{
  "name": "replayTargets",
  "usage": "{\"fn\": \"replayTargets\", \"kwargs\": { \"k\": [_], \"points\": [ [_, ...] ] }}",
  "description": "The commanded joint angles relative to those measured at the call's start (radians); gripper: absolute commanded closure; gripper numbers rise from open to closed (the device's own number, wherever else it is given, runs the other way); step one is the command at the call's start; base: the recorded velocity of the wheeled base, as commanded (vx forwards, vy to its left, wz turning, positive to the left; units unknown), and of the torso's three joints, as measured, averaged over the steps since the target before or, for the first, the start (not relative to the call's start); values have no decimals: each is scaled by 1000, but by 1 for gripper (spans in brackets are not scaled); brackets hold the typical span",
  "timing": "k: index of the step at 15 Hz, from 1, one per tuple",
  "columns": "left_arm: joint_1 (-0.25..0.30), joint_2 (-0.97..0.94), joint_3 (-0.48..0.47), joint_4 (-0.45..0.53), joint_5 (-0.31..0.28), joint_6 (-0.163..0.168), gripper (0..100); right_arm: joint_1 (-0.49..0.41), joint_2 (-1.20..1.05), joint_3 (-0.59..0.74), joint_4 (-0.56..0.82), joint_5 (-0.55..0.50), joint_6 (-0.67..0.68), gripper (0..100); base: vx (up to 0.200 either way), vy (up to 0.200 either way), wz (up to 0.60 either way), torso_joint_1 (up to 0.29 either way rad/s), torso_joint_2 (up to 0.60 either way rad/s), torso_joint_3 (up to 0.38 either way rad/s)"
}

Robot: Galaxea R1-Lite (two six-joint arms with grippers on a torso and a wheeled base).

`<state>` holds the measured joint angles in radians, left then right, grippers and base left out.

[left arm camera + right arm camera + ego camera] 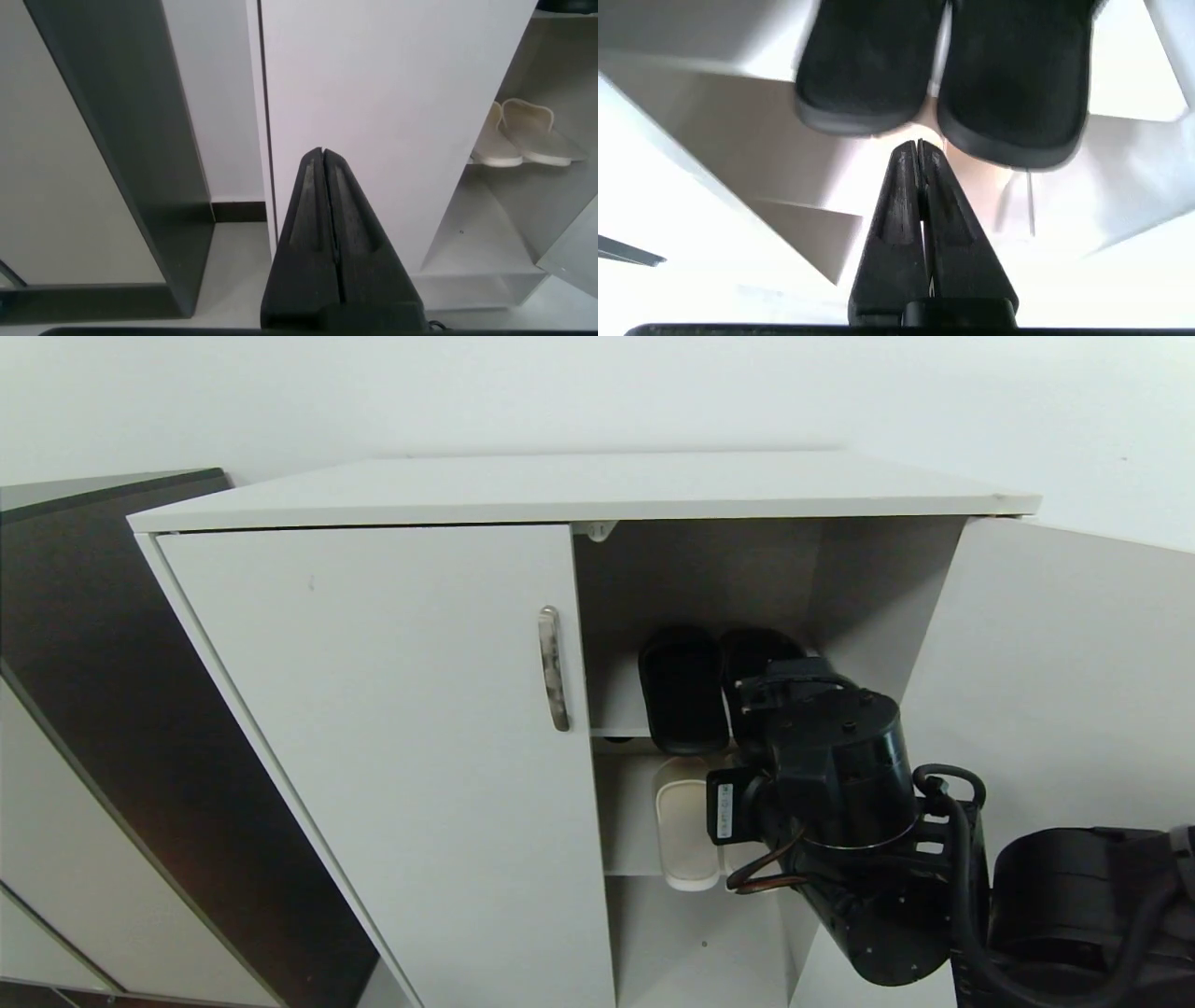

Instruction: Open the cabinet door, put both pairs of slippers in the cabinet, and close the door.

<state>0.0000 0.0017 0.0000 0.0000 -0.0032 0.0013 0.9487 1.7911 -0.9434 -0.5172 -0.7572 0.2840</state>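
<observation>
Centre frame in the head view, matte black slippers (684,691) sit on the upper shelf (614,700) of the white cabinet (579,490), with cream slippers (686,826) one level beneath. The right gripper (921,154), clenched and empty, hangs near the black pair. The left gripper (323,159) is likewise clenched.

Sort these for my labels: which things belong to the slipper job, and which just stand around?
Job: cabinet, its open right door, black slippers, white slippers on the shelf below.
Lying about: dark furniture panel beside the cabinet.
</observation>
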Motion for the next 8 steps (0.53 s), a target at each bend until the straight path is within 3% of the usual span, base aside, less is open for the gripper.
{"fn": "replayTargets", "kwargs": {
  "k": [1, 4, 8],
  "points": [
    [0, 0, 0, 0, 0, 0, 100, 1, 17, 15, -23, 1, -6, 100, 0, 0, 0, 0, 0, 0],
    [0, 0, 0, 0, -1, 0, 100, 1, 22, 20, -29, 1, -9, 100, 0, 0, 0, 0, 0, 0],
    [0, 0, 0, 0, -1, 0, 100, 1, 22, 23, -29, 1, -8, 100, -200, 0, 0, 2, 5, 4]
  ]
}}
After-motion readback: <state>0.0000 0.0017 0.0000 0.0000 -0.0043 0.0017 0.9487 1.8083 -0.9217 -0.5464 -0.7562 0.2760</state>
